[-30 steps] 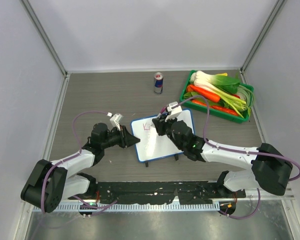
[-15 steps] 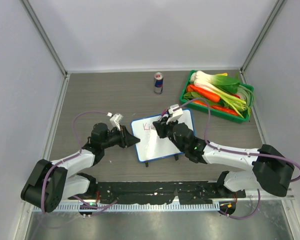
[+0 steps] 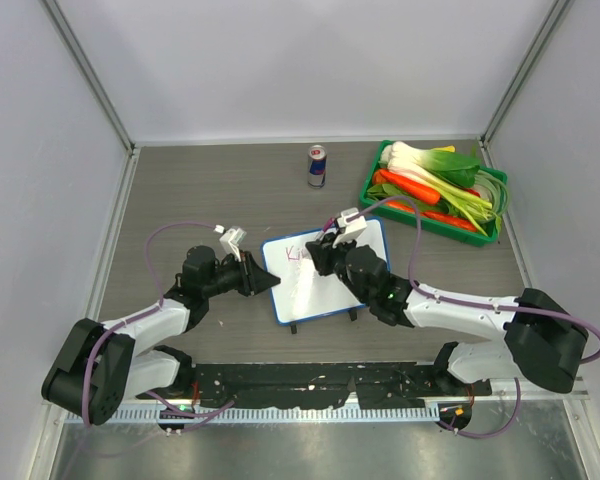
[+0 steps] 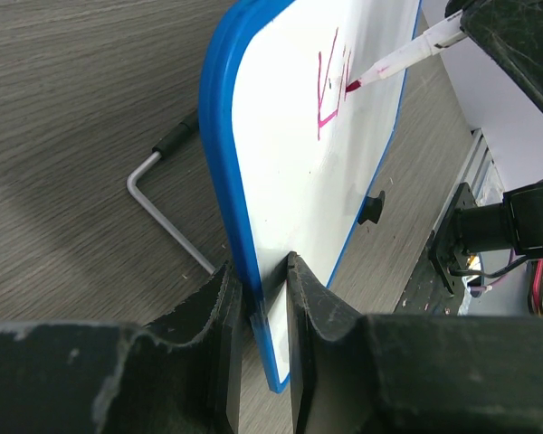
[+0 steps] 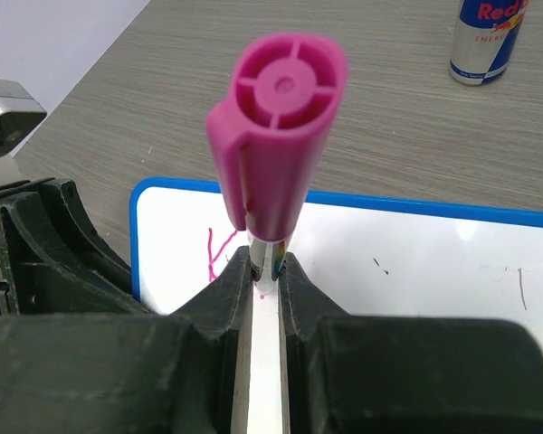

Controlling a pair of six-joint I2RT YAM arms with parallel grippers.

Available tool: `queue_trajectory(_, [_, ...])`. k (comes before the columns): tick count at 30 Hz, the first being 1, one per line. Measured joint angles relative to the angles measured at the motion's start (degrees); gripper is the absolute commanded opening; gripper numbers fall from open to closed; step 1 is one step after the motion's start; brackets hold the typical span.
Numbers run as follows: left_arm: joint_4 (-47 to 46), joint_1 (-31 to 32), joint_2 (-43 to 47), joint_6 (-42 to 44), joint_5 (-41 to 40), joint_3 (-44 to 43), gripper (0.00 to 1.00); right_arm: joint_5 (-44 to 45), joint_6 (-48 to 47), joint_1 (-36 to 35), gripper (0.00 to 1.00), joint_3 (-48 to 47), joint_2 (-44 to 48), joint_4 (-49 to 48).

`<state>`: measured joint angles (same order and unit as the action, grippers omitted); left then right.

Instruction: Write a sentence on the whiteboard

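Now | grey wood-grain table (image 3: 200, 190), white enclosure walls (image 3: 300, 70) | left gripper (image 4: 264, 271) pinches whiteboard (image 4: 299, 181) rim | right gripper (image 5: 265, 271) clamped on magenta marker (image 5: 276, 108)

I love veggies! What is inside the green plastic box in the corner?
The green plastic crate holds orange carrots, long green-and-white spring onions and a white-stemmed leafy green vegetable. Anything underneath them is covered.

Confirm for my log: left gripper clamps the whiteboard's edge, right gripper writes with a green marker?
Wrong colour: the marker is magenta-pink, not green, per the right wrist view. The left gripper does clamp the whiteboard by its edge; the right gripper writes.
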<state>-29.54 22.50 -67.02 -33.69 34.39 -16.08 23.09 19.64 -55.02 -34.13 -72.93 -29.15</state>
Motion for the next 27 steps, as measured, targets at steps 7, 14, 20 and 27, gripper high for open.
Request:
queue_trajectory(7, [0.0,0.0,0.0,0.0,0.0,0.0,0.0,0.9,-1.2,0.0,0.01,-1.8,-1.1,-0.1])
queue_trajectory(14, [0.0,0.0,0.0,0.1,0.0,0.0,0.0,2.3,-1.9,0.4,0.01,-2.9,-1.4,0.3])
queue_trajectory(20, [0.0,0.0,0.0,0.1,0.0,0.0,0.0,2.5,-1.9,0.4,0.01,-2.9,-1.4,0.5])
queue_trajectory(27, [0.0,0.1,0.0,0.1,0.0,0.0,0.0,2.5,-1.7,0.5,0.01,-1.9,-0.3,1.2])
